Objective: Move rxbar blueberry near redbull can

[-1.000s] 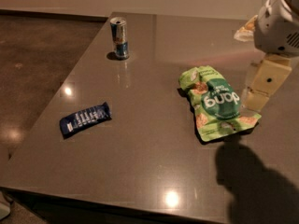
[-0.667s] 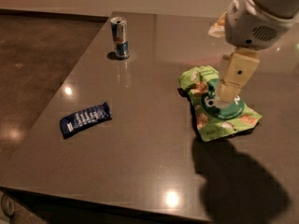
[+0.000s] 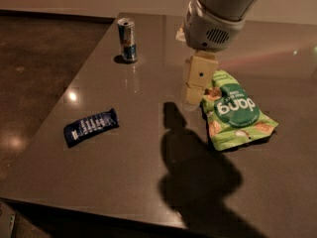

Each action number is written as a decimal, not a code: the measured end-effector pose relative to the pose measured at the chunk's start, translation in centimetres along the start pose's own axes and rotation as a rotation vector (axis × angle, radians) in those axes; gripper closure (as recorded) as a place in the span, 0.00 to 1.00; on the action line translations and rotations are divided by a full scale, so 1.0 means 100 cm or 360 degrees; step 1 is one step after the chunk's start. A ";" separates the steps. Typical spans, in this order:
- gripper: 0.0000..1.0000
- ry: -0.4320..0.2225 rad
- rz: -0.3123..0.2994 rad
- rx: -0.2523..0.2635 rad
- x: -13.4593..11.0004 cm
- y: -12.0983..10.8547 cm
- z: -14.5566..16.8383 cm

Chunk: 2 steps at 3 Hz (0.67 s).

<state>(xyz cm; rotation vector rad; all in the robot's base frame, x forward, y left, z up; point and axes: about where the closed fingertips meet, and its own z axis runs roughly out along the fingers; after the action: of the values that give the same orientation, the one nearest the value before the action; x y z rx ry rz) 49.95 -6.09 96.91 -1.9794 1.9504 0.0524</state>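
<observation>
flat dark-blue wrapped rxbar blueberry [image 3: 91,127] lies on dark counter [image 3: 124,182] well apart from slim silver-blue redbull can [image 3: 127,39], likely light and slippery, so pinch across its width; cream end effector [image 3: 193,90] hovers right of the can, aperture cannot be told.

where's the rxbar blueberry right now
In the camera view the rxbar blueberry lies flat on the left of the table, apart from the redbull can farther back; the gripper hangs further right, beside the green pouch.
</observation>
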 end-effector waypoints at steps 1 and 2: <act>0.00 0.0002 -0.0083 -0.0088 -0.038 -0.001 0.034; 0.00 0.0012 -0.0125 -0.0148 -0.056 0.003 0.054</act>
<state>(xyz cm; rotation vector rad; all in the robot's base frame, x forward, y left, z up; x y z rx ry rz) 50.61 0.76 93.29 -2.1164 1.9048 0.1173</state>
